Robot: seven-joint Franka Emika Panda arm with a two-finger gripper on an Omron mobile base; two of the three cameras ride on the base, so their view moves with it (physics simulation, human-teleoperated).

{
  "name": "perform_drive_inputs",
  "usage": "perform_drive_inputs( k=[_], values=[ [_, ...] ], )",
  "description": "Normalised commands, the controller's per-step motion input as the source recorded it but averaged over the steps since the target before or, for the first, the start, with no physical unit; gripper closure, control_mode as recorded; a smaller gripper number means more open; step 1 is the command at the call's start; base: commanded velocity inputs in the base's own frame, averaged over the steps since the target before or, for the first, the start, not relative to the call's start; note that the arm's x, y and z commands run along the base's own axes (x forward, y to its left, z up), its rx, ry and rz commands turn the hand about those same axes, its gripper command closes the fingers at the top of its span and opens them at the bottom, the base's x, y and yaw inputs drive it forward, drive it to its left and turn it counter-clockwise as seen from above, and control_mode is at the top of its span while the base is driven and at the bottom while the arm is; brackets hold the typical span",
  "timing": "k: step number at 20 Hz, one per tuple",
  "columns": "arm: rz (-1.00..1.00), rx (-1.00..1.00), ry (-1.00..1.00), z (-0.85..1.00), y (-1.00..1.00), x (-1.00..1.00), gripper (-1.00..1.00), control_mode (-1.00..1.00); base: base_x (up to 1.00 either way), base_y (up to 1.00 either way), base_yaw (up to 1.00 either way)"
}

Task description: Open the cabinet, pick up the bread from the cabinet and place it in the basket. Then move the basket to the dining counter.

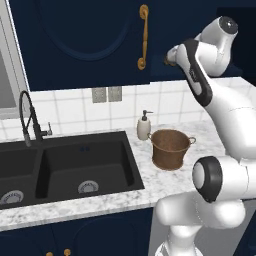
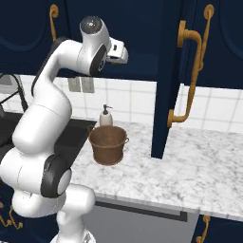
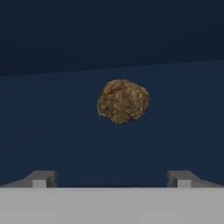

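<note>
Reaching up into the open cabinet (image 2: pixel 166 80), the gripper (image 3: pixel 111 178) has its jaws spread wide and holds nothing; its two blocky grey fingertips (image 3: pixel 40 178) frame the bread (image 3: pixel 123 101), a lumpy, cracked golden-brown roll on the flat navy shelf ahead, apart from both tips. How close it sits is hard to judge. One oval-panelled door hangs swung out, its curly brass handle (image 2: pixel 190 71) showing. Below, the basket (image 1: pixel 170 148), a brown tapered bucket with a rolled rim, stands on veined marble beside a white soap dispenser (image 1: pixel 144 125) and a matte black sink (image 1: pixel 65 167).
</note>
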Motion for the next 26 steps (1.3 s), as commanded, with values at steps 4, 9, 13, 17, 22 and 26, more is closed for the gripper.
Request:
perform_drive_inputs(
  k=[4, 9, 13, 17, 22, 26],
  values=[
    [0.01, -0.05, 0.02, 0.0, -0.07, 0.82, -1.0, -1.0, 0.0, 0.0, 0.0],
    [0.0, -0.06, 0.02, 0.0, 0.0, 0.79, -1.0, -1.0, 0.0, 0.0, 0.0],
    [0.0, -0.04, 0.0, 0.0, -0.06, 0.66, -1.0, -1.0, 0.0, 0.0, 0.0],
    [0.02, -0.01, 0.0, 0.0, -0.01, 0.38, -1.0, -1.0, 0.0, 0.0, 0.0],
    [0.05, 0.0, 0.0, -0.06, 0.0, 0.3, -1.0, -1.0, 0.0, 0.0, 0.0],
    [0.03, 0.0, 0.0, -0.17, 0.0, 0.14, -1.0, -1.0, 0.0, 0.0, 0.0]
  ],
)
